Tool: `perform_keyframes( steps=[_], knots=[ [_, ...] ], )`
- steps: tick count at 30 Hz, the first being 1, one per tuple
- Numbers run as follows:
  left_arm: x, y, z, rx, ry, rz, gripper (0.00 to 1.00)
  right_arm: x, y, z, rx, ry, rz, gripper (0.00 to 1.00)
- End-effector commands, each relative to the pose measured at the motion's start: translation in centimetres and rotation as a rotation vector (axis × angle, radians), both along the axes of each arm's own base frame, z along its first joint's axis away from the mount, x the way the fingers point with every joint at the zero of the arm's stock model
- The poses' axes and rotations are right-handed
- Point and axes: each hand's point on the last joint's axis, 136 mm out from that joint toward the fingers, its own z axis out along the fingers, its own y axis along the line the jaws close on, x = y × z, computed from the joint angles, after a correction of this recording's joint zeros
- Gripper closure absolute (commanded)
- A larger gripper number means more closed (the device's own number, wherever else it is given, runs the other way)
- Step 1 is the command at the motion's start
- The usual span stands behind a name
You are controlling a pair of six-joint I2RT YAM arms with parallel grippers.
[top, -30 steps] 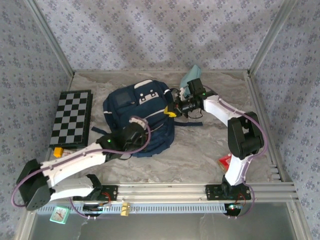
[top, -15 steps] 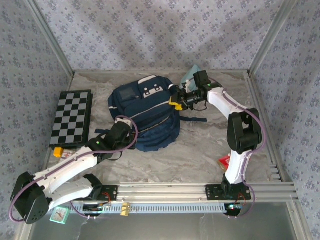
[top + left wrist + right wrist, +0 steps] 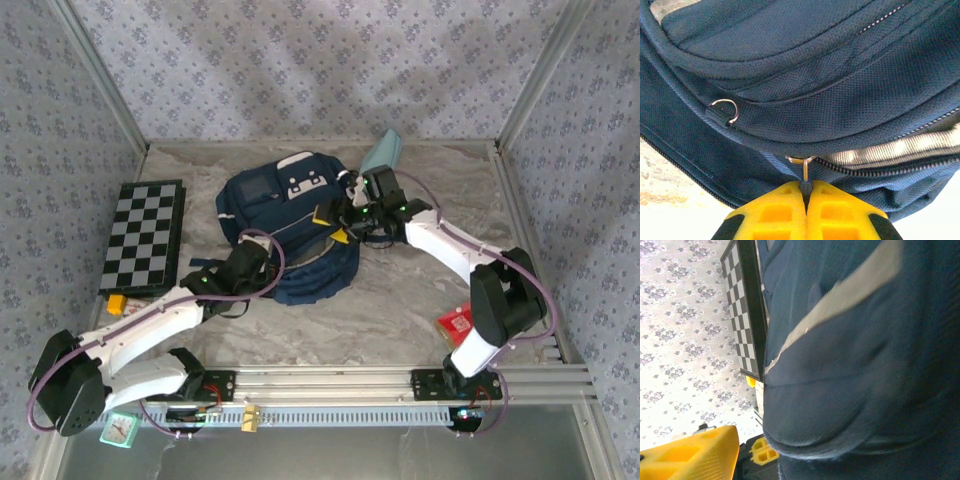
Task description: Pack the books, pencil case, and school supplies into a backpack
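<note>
— Anything you can read on that navy blue fabric backpack [image 3: 255, 195] from where you stand?
— No. The white patch [image 3: 300, 180] on its front has a few dark marks, but they're too small to tell as letters.
— And the small flat red packet [image 3: 458, 322] on the table, over by the right arm?
— Just a white mark on it. Can't make out a word or a number.

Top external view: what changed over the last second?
The right fingers opened, letting go of the backpack, and shifted left over it; the right elbow swung outward. The left fingers stayed clamped on the zipper pull; the checkered board stayed put.
</note>
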Motion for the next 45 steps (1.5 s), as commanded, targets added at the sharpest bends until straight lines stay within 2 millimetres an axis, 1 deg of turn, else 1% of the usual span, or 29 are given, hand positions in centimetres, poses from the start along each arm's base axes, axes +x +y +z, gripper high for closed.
perform_keyframes(
  steps=[1,4,6,9,12,13,15,16,20,23,25,27,30,32,34,37,41,42,44,45],
  knots=[
    [1.2,-1.9,3.1,-0.065,-0.079,-0.038,1.00,0.4,1.3,1.1,0.041,-0.013,-0.081,0.32],
    [1.3,-2.0,3.1,-0.059,-0.085,-0.043,1.00,0.0,2.5,1.0,0.027,-0.027,-0.107,0.37],
    [1.4,-1.9,3.1,-0.054,-0.088,-0.039,1.00,-0.3,3.2,0.6,0.002,-0.043,-0.118,0.44],
    [1.4,-1.8,3.1,-0.050,-0.088,-0.039,1.00,0.0,3.5,-0.1,0.007,-0.039,-0.127,0.60],
    [1.2,-1.4,3.1,-0.035,-0.090,-0.035,1.00,-0.2,3.2,-0.6,-0.017,-0.029,-0.107,0.80],
    [1.1,-1.1,3.0,-0.026,-0.090,-0.032,1.00,-0.4,2.9,-0.6,-0.024,-0.028,-0.099,0.87],
    [0.9,-0.2,2.7,0.006,-0.093,-0.015,1.00,-0.7,2.1,-0.3,-0.019,-0.032,-0.091,0.98],
    [0.8,0.6,2.3,0.031,-0.094,0.004,1.00,-0.7,1.8,0.1,0.002,-0.033,-0.088,1.00],
    [1.2,3.1,1.9,0.076,-0.099,0.085,1.00,-0.7,0.0,1.6,0.054,-0.028,-0.086,1.00],
    [2.3,5.6,1.1,0.071,-0.067,0.185,1.00,-0.7,-0.9,2.6,0.102,-0.022,-0.077,1.00],
    [3.2,7.0,1.1,0.060,-0.063,0.236,1.00,-0.9,-1.3,2.9,0.116,-0.017,-0.057,1.00],
    [4.1,8.4,1.3,0.051,-0.075,0.295,1.00,-1.3,-1.7,2.6,0.101,-0.011,-0.046,1.00],
    [5.6,9.9,1.6,0.014,-0.082,0.360,1.00,-1.8,-1.4,1.3,0.102,0.021,-0.023,1.00],
    [6.5,10.8,1.4,-0.002,-0.073,0.401,1.00,-2.0,-1.4,0.7,0.096,0.035,-0.019,1.00],
    [7.3,11.1,1.2,-0.031,-0.057,0.414,1.00,-1.8,-1.5,0.8,0.099,0.020,-0.031,1.00],
    [8.0,11.3,1.0,-0.017,-0.060,0.417,1.00,-1.7,-1.0,0.7,0.091,0.003,-0.026,1.00],
    [8.4,11.0,1.1,-0.021,-0.050,0.398,1.00,-2.0,0.7,1.1,0.101,-0.032,0.018,1.00],
    [8.4,11.0,1.2,-0.021,-0.050,0.402,1.00,-2.0,0.9,1.2,0.086,-0.045,0.027,1.00],
    [8.1,11.0,1.2,-0.021,-0.029,0.399,0.99,-2.2,0.5,1.0,0.033,-0.054,0.033,1.00],
    [7.9,10.7,1.5,-0.029,-0.016,0.388,0.92,-2.3,0.2,1.0,0.014,-0.059,0.033,0.87]
  ],
)
